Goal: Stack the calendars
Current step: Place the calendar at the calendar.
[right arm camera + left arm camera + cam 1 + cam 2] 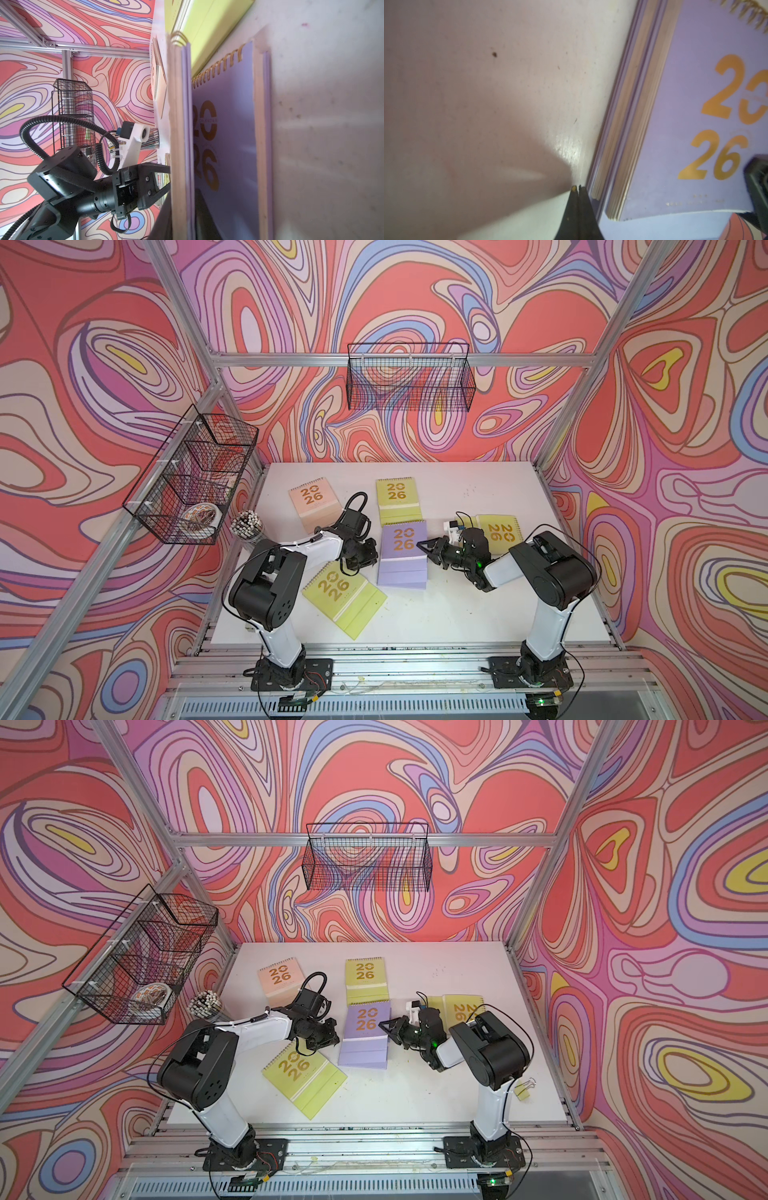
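Two lavender calendars (402, 558) lie stacked mid-table. My right gripper (422, 546) (182, 192) is slightly open around the upper one's right edge, one finger above and one below, lifting that edge off the lower lavender calendar (232, 135). At the stack's left edge (629, 116) my left gripper (578, 187) (368, 560) is shut and empty, tips at the table. A peach calendar (313, 504) lies back left and a lime calendar (397, 499) back centre. A second lime calendar (500, 533) lies behind the right wrist, a third (343, 599) at the front.
A cup of pens (247, 526) stands at the table's left edge under a wire basket (191, 477). Another wire basket (409, 377) hangs on the back wall. A binder clip on a lime note (524, 1089) lies beside the right arm.
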Controlling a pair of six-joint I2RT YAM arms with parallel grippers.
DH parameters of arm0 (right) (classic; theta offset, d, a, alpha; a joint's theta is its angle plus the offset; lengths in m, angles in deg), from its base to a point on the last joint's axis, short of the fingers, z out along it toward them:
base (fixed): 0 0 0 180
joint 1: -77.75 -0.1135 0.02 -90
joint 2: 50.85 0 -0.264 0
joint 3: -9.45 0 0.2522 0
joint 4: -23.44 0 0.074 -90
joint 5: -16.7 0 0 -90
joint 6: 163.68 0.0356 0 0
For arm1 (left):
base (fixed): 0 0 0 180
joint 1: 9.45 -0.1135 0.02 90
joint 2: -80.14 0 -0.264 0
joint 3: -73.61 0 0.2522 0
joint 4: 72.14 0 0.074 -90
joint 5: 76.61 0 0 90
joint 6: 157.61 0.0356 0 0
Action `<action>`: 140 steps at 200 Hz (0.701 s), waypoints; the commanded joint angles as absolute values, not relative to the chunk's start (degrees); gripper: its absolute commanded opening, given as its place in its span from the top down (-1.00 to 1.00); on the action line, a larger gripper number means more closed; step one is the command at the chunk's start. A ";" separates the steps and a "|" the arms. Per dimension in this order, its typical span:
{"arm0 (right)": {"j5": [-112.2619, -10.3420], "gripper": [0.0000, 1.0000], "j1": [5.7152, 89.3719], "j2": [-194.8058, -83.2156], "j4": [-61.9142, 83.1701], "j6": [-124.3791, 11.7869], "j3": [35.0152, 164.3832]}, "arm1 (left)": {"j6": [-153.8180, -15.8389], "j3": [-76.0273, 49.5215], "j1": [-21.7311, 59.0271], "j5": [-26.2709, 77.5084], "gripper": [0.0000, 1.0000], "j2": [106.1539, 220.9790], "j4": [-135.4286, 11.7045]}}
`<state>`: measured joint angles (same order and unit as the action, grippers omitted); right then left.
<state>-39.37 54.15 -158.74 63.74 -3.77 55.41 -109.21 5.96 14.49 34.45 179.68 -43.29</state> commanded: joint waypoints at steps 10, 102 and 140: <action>-40.17 0.44 53.45 -157.24 58.55 -6.09 57.39 | -109.27 6.50 14.23 34.64 1.00 180.33 -44.49; -43.11 -0.35 53.32 -153.02 46.01 -10.29 59.63 | -108.83 5.80 14.24 33.89 1.00 179.98 -43.61; -44.46 -0.76 53.38 -152.68 39.82 -11.86 61.30 | -108.59 5.54 14.28 33.24 1.00 179.52 -41.91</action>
<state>-42.06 53.52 -153.45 46.43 -9.59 59.94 -109.19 5.96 14.49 34.34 179.68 -43.86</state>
